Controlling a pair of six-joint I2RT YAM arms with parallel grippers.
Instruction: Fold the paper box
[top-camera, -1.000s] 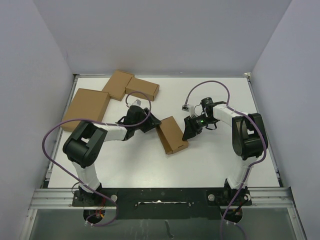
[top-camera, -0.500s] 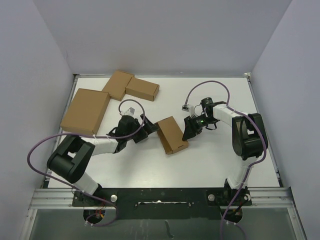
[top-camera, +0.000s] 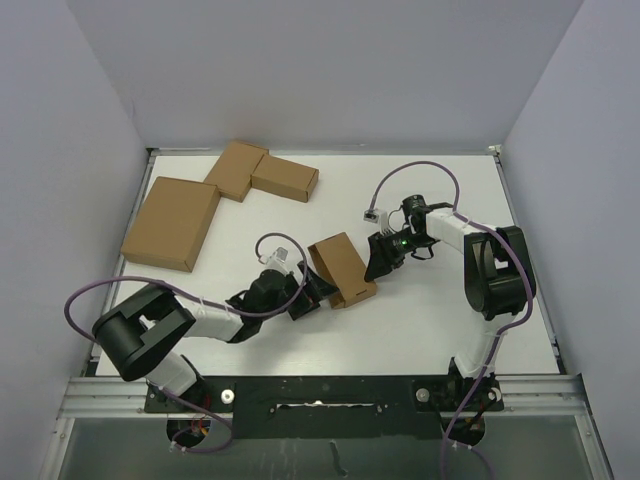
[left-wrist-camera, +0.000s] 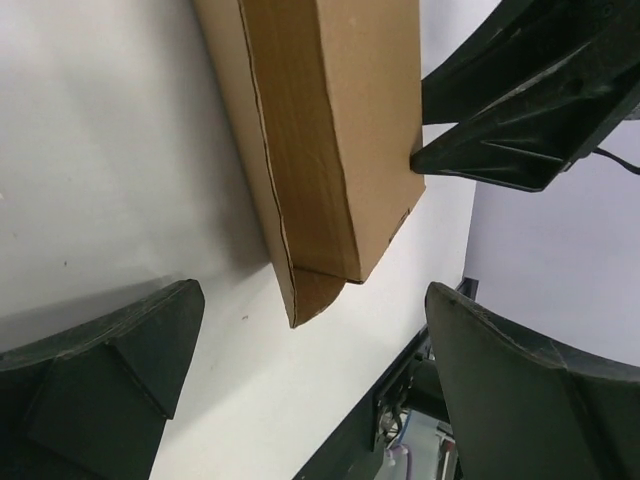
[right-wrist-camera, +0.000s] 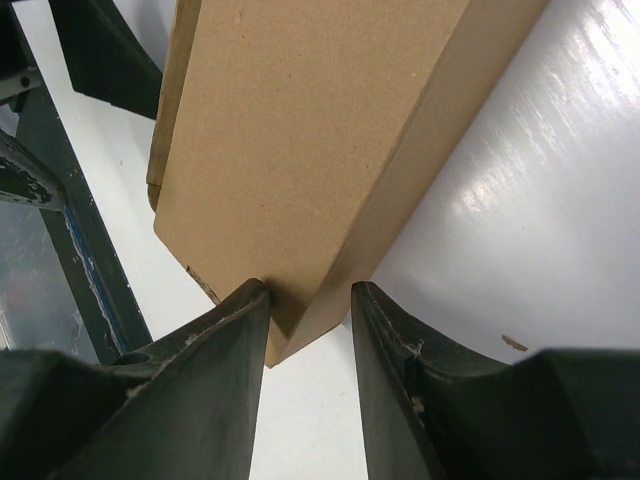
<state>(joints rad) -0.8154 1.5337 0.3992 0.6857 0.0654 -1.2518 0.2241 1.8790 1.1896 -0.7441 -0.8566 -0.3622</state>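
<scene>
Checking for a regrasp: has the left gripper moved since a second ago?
Yes. The left gripper pulled back toward the robot, away from the flat carton, and is now beside the paper box.

White links, black joints on left arm (top-camera: 215, 320) and right arm (top-camera: 455, 226), purple cables (top-camera: 425, 164), green wrist light (top-camera: 403, 240), right gripper's (right-wrist-camera: 308, 300) dark tapered fingers (right-wrist-camera: 215, 360).

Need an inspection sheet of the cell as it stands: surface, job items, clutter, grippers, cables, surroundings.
Surface: white table, glossy.
Job's things: paper box, partly folded, long left side still open, mid-table, one flap sticking out at an end.
Clutter: large flat carton and two small cartons, far left.
Grippers: left gripper open beside the box, not touching; right gripper pinching the box's end.
Cables: purple cables looped off each arm.
Surroundings: pale walls; metal rail at near edge.
</scene>
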